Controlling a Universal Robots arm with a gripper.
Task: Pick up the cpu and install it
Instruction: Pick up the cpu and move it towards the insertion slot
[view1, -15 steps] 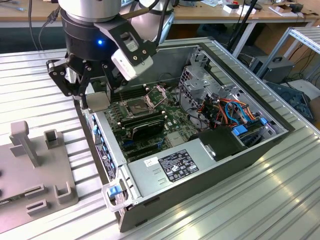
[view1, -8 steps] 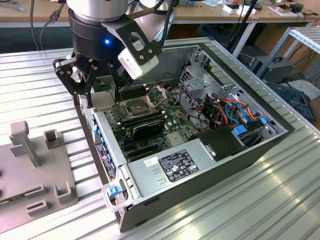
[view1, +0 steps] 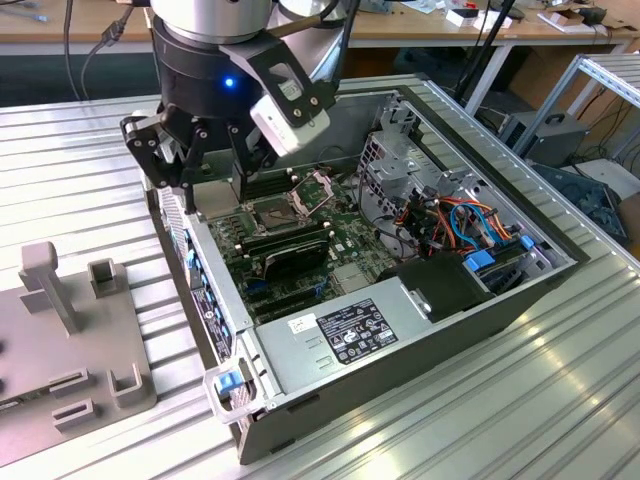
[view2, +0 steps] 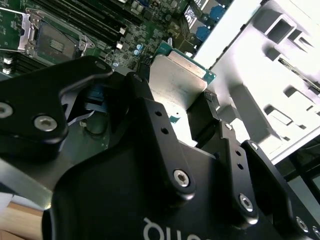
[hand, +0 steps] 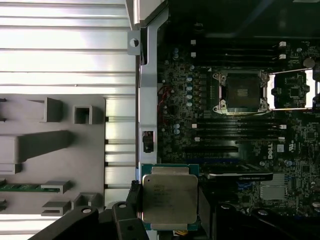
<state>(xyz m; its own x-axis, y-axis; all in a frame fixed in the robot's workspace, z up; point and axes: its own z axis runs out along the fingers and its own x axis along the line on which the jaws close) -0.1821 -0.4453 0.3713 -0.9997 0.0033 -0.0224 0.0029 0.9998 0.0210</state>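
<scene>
The cpu (hand: 170, 197), a flat square chip with a dull silver top and green rim, is held edge to edge between my gripper's black fingers (hand: 133, 196); it shows in both wrist views (view2: 176, 80). My gripper (view1: 200, 168) is shut on it and hovers over the case's side wall at the exterior view's left, above the green motherboard (view1: 340, 245). The metal-framed socket (hand: 241, 92) lies open with its hinged plate (hand: 292, 89) flipped back, a short way from the chip. In the exterior view the socket (view1: 275, 210) sits just right of my gripper.
The open computer case (view1: 520, 300) holds a power supply (view1: 350, 330), a drive cage with coloured cables (view1: 450, 215) and black memory sticks (view1: 285, 245). A grey fixture plate (view1: 70, 330) with raised blocks lies on the ribbed metal table at the exterior view's left.
</scene>
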